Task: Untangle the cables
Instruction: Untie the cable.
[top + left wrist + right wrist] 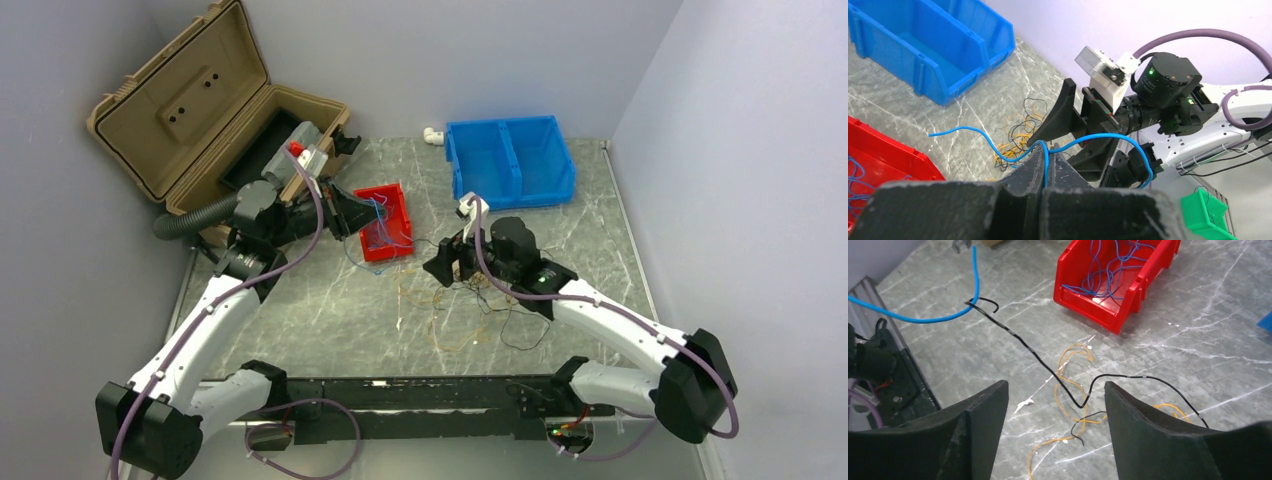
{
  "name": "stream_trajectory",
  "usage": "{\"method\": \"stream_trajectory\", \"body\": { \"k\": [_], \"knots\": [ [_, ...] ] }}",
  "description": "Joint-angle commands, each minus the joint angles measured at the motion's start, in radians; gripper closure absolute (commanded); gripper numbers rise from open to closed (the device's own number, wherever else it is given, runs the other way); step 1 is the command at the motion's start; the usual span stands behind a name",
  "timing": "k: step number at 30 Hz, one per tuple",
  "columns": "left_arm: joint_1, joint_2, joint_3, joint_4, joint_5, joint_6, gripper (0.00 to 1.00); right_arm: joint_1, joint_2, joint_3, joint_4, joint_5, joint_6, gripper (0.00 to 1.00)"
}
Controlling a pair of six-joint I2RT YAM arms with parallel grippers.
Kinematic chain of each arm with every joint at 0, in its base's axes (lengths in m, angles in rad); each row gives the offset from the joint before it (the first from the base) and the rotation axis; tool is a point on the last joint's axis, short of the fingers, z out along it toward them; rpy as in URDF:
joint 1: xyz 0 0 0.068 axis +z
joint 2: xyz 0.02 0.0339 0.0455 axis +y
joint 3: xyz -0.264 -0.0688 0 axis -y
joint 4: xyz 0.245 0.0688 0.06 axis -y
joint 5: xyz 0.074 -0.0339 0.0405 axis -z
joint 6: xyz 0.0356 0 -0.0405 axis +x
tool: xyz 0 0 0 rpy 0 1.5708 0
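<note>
Loose yellow and black cables [1082, 405] lie on the counter [973, 355] under the right gripper [1055, 390], whose fingers are wide apart. The left gripper [1046, 154] pinches one blue cable [1098, 134]. Farther back, more blue cables [1108, 270] sit in the red bin [1118, 315].

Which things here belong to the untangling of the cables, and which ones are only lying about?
Belonging to the job: blue wire pinched in the shut left gripper; black wire and yellow-orange wires on the table; blue wires in the red bin; open right gripper.

Lying about: blue bin; tan case; black hose; small green bin.
</note>
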Motion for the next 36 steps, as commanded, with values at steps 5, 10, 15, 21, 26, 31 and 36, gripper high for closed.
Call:
{"method": "stream_trajectory", "body": {
  "k": [5, 10, 15, 21, 26, 31, 36],
  "knots": [
    [0.004, -0.012, 0.045, -0.059, -0.04, 0.044, 1.0, 0.005, 0.031, 0.0, 0.158, 0.176, 0.023, 0.82],
    [0.028, -0.026, 0.055, -0.159, -0.234, 0.054, 1.0, 0.003, -0.053, -0.082, 0.064, 0.502, 0.167, 1.0],
    [0.064, -0.026, 0.056, -0.244, -0.398, 0.041, 1.0, -0.04, -0.144, -0.163, -0.09, 0.756, 0.343, 1.0],
    [0.067, 0.043, 0.074, -0.287, -0.431, 0.056, 1.0, -0.089, -0.237, -0.263, -0.156, 0.854, 0.47, 1.0],
    [0.065, 0.13, 0.117, -0.318, -0.427, 0.07, 1.0, -0.091, -0.273, -0.338, -0.114, 0.831, 0.466, 1.0],
    [0.057, 0.232, 0.152, -0.323, -0.452, 0.065, 1.0, -0.091, -0.267, -0.354, -0.102, 0.84, 0.446, 1.0],
    [0.007, 0.376, 0.255, -0.405, -0.563, 0.107, 1.0, -0.092, -0.27, -0.376, -0.049, 0.833, 0.426, 1.0]
  ]
}}
